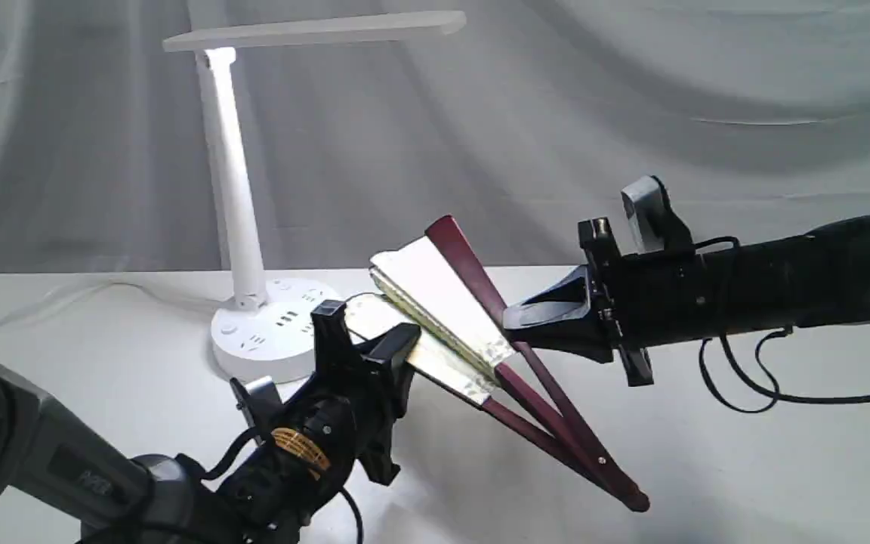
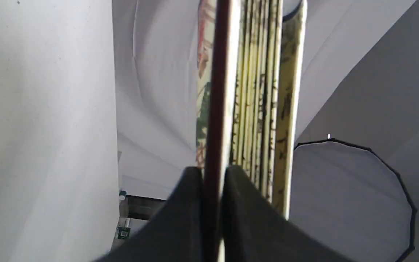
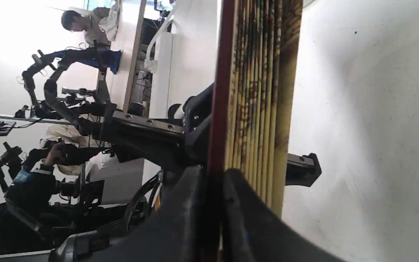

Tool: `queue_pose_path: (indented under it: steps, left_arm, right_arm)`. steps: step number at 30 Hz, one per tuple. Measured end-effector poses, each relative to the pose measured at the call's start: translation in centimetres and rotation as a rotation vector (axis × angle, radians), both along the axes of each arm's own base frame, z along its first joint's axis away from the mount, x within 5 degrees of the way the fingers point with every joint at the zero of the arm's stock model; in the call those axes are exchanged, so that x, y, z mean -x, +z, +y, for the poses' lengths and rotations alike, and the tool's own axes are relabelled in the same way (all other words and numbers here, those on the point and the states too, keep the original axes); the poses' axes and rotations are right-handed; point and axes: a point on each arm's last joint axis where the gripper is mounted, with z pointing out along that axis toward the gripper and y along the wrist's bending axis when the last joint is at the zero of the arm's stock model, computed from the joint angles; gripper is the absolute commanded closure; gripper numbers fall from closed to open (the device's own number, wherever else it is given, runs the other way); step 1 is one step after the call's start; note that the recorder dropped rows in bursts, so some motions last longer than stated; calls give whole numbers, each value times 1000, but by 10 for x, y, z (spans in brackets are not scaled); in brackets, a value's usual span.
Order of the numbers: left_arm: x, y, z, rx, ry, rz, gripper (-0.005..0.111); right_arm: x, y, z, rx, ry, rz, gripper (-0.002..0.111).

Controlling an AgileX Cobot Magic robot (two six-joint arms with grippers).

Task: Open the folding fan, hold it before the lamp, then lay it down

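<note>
Fan [image 1: 442, 302] hangs in the air over the white table [image 1: 745, 453], held by both grippers and spread only into a narrow V. Its pivot end points down to the right, low above the tabletop; I cannot tell whether it touches. The paper end points up to the left, close to the round base of the lamp [image 1: 239, 189] and in front of it in the exterior view. Most of the pleats are packed together against the upper dark red guard, with a smaller share lying along the lower guard.

The left gripper [image 1: 403, 340] reaches up from the lower left. Its jaws are pressed together on the lower guard, and the left wrist view shows the left gripper [image 2: 213, 174] pinching a thin dark red strip with the folded edges of the fan [image 2: 260, 91] just beside it.

The right gripper [image 1: 514, 321] comes in level from the right, with its jaws clamped on the upper guard about halfway along its length. From the right wrist view, the right gripper [image 3: 215, 176] squeezes the red edge while the yellowed pleats of the fan [image 3: 256, 91] stand stacked next to it.

The lamp stands upright at the back left of the table, its flat head stretching right, above the fan. A grey cloth [image 1: 631, 113] hangs behind everything.
</note>
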Motion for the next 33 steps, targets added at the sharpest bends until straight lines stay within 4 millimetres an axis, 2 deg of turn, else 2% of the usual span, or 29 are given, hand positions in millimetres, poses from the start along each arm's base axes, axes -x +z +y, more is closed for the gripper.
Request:
queue_pose_path:
  steps: [8,17,24,33]
  left_arm:
    - [0,0,-1,-2,-10,-3,107]
    - [1,1,-2,8,-20,3,107]
    - [1,1,-2,-20,-89,-10,107]
    - [-2,15,5,-71,-220,-72,107]
  right_arm:
    - [0,0,0,-1,-1,0,107]
    - [0,0,0,7,6,-5,78]
    - [0,0,0,6,5,-8,63]
    - [-1,2,0,-18,-10,-9,61]
